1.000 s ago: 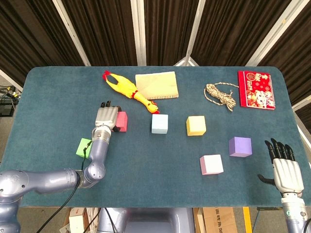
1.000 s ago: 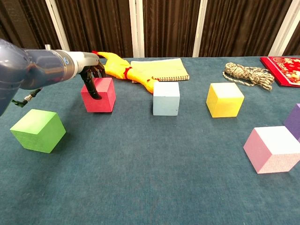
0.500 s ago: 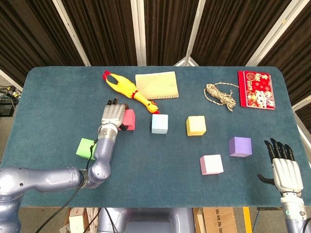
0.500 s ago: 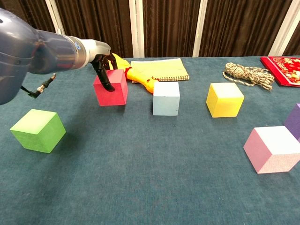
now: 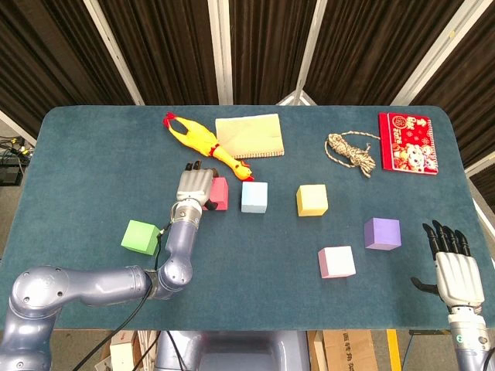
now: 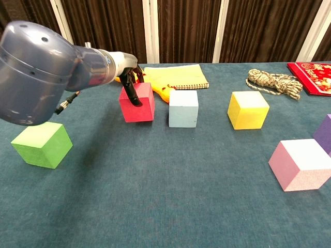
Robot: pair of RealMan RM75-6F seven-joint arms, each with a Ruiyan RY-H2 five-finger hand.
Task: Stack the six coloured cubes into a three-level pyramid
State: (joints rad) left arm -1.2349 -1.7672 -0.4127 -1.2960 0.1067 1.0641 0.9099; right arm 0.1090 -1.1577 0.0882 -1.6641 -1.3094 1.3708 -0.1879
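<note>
My left hand (image 5: pixel 196 185) (image 6: pixel 130 82) grips the red cube (image 5: pixel 218 193) (image 6: pixel 137 102), which stands a small gap to the left of the light blue cube (image 5: pixel 254 196) (image 6: pixel 183 108). The yellow cube (image 5: pixel 311 199) (image 6: pixel 247 109) sits further right in the same row. The green cube (image 5: pixel 139 236) (image 6: pixel 41 144) lies near the left, behind my forearm in the chest view. The pink cube (image 5: pixel 336 262) (image 6: pixel 303 165) and purple cube (image 5: pixel 382 233) (image 6: pixel 326 133) rest at the front right. My right hand (image 5: pixel 449 264) hovers over the table's near right corner, fingers spread and holding nothing.
A yellow rubber chicken (image 5: pixel 200 142) (image 6: pixel 150 82) and a tan notebook (image 5: pixel 248 136) (image 6: pixel 179 76) lie behind the cubes. A rope coil (image 5: pixel 350 151) (image 6: pixel 273 82) and a red packet (image 5: pixel 407 142) (image 6: pixel 314 71) sit at the back right.
My left hand has carried the red cube to the right, from beside the green cube's side to just left of the light blue cube. The right hand has stayed put.
</note>
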